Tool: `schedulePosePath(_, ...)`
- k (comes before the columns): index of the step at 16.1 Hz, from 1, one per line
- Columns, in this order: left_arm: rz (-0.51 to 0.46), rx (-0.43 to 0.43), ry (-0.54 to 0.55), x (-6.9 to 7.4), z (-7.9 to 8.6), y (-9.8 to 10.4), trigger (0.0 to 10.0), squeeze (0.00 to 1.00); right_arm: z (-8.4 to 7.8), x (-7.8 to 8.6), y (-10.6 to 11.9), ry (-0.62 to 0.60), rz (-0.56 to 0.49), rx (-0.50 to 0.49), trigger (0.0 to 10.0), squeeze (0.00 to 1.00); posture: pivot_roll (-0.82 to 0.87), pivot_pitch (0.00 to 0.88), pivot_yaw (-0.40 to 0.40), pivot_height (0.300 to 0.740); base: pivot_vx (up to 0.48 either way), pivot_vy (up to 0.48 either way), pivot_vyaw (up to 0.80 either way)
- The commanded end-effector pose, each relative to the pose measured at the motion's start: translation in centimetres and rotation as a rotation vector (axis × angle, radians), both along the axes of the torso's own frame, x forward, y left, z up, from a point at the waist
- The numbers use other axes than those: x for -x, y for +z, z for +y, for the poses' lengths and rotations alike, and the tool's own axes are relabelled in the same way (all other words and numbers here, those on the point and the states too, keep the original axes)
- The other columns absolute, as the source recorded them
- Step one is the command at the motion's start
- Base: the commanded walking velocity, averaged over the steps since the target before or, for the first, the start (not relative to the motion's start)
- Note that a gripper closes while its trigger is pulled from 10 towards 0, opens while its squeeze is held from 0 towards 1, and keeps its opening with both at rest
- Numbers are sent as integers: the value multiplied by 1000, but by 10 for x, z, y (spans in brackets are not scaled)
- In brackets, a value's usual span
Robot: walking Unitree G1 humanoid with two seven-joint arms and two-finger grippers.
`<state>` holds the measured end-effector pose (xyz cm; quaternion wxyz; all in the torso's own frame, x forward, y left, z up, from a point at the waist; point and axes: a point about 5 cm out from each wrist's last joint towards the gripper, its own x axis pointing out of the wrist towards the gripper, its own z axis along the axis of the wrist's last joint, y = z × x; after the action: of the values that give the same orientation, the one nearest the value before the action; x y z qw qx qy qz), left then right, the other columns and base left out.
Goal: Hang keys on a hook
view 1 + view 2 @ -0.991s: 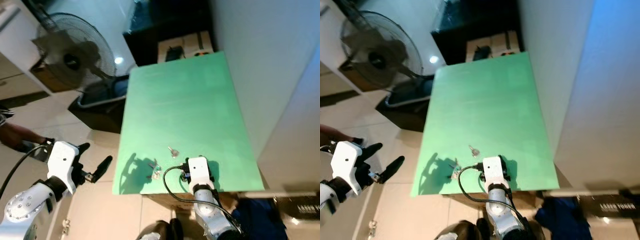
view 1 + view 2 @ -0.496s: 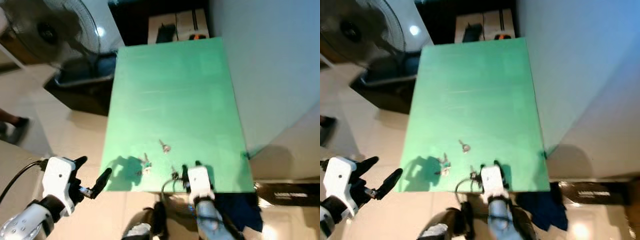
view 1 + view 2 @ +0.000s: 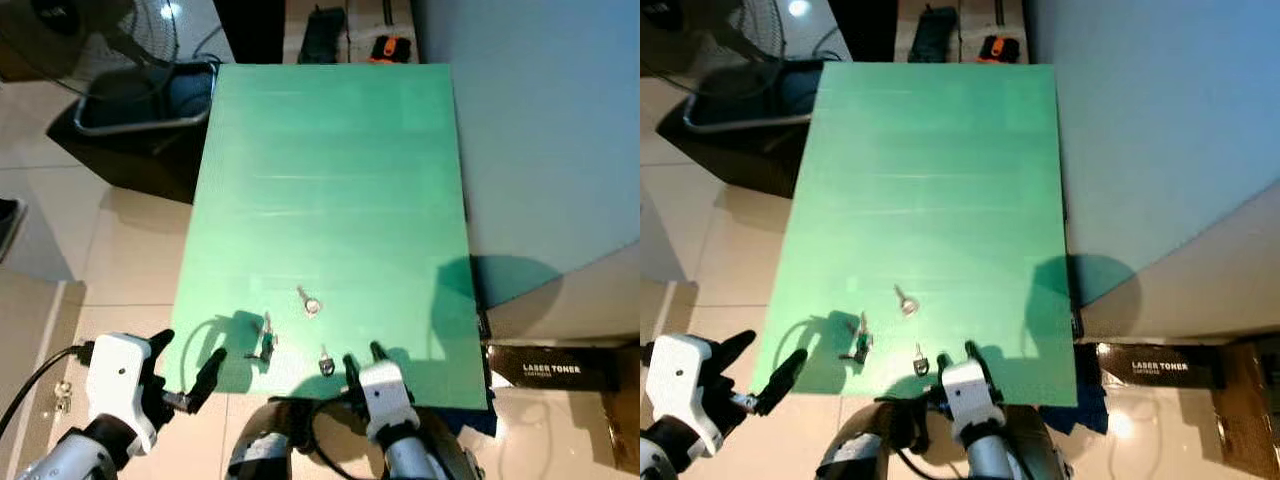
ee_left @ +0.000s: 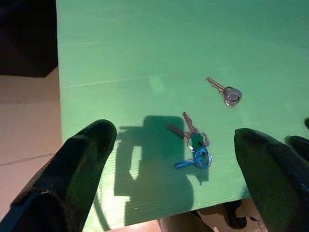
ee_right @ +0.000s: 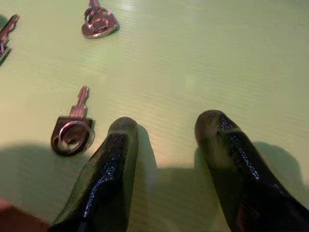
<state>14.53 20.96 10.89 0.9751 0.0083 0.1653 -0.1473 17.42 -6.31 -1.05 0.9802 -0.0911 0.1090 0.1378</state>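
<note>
Flat green rectangular surface (image 3: 330,180) seen from above, a pale blue wall along its right edge.

Three key items lie near the surface's near edge:
- a bunch of keys with a blue-headed key (image 4: 193,145), leftmost, in the shadow of the left arm;
- a single silver key with a rounded head (image 3: 308,300), a little farther in and apart from the bunch;
- a small dark-headed key with a ring (image 5: 72,133), closest to the near edge.

Right claw (image 3: 362,358) sits at the near edge of the surface, black fingers (image 5: 113,164) spread apart and pinching nothing; the small dark-headed key lies just beside the left finger, not touching it.

Left claw (image 3: 185,365) hovers off the surface's left near corner over the tiled floor (image 3: 130,250), fingers spread wide, empty. In its wrist view the key bunch lies between the two fingertips, farther out.

Beyond the far left corner stands a dark tray-like base (image 3: 140,95). A black box labelled LASER TONER (image 3: 550,370) lies on the floor at right.
</note>
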Motion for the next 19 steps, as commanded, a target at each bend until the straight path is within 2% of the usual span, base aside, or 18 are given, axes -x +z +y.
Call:
schedulePosePath(1, 30, -5, 16, 6, 1, -3, 10000, 0, 14, 15, -4, 32, 50, -12, 0, 0, 0, 394, 120, 740, 0, 0, 0)
schedulePosePath(3, 30, -2, 20, 4, -2, -6, 10000, 0, 9, 14, -3, 32, 44, 10, 0, 0, -6, 386, 117, 740, 0, 0, 0)
schedulePosePath(4, 26, 2, 20, 0, -6, -8, 10000, 0, 5, 11, 0, 30, 14, 68, 10000, 0, -16, 370, 116, 740, 0, 0, 0)
schedulePosePath(7, 5, 18, 9, -13, -13, -16, 10000, 0, -5, 2, 20, 20, -133, 162, 10000, 0, -51, 310, 113, 740, 0, 0, 0)
schedulePosePath(8, -15, 34, 10, -27, -18, -22, 10000, 0, -13, -3, 33, -13, -210, 198, 10000, 0, -75, 262, 109, 740, 0, 0, 0)
schedulePosePath(10, -58, 62, -4, -48, -31, -25, 10000, 0, -21, -7, 50, -24, -293, 227, 10000, 0, -113, 189, 110, 740, 0, 0, 0)
schedulePosePath(11, -78, 67, -13, -62, -38, -30, 10000, 0, -28, -13, 56, -59, -311, 231, 10000, 0, -144, 131, 115, 740, 0, 0, 0)
schedulePosePath(12, -100, 81, -23, -83, -49, -33, 10000, 0, -41, -21, 67, -110, -342, 229, 10000, 0, -169, 70, 120, 740, 0, 0, 0)
schedulePosePath(14, -126, 83, -23, -108, -55, -37, 10000, 0, -54, -29, 82, -158, -373, 223, 10000, 0, -202, 0, 134, 740, 0, 0, 0)
schedulePosePath(17, -107, 128, -23, -134, -63, -48, 10000, 0, -66, -39, 110, -174, -484, 273, 10000, 0, -261, 0, 169, 740, 0, 0, 0)
schedulePosePath(19, -108, 144, -40, -146, -69, -48, 10000, 0, -77, -51, 108, -223, -460, 262, 10000, 0, -282, 0, 192, 740, 0, 0, 0)
